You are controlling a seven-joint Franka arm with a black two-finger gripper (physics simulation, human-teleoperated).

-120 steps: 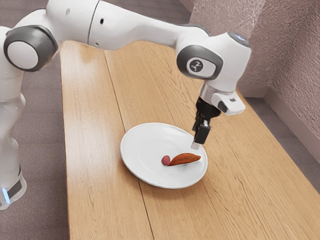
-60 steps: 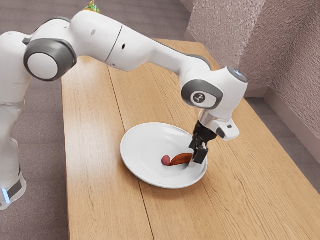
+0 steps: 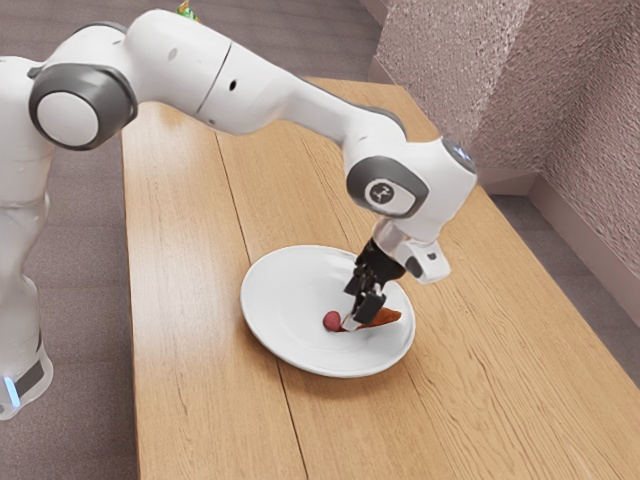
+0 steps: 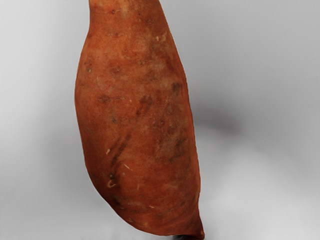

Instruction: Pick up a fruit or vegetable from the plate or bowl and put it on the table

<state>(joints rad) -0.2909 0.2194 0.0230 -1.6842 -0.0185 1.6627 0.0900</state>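
My gripper (image 3: 352, 320) is low over the white plate (image 3: 283, 298), at the end of the sweet potato (image 3: 382, 318) nearest the small red round item (image 3: 332, 321). It covers part of the sweet potato there; whether it touches it, I cannot tell. In the wrist view the orange-brown sweet potato (image 4: 137, 115) lies lengthwise beneath my hand, with the pale plate surface (image 4: 40, 110) on both sides. A sliver of something dark red is at its tapered tip.
The wooden table (image 3: 190, 350) extends all around the plate. Beyond the table's far side, toward the exterior view's right, rises a rough pinkish wall (image 3: 590, 140). A small colourful object (image 3: 187, 10) is partly visible behind the arm.
My hand came down to the plate, then shifted toward the exterior view's left, along the sweet potato to its end by the red item. The sweet potato and red item look unmoved.
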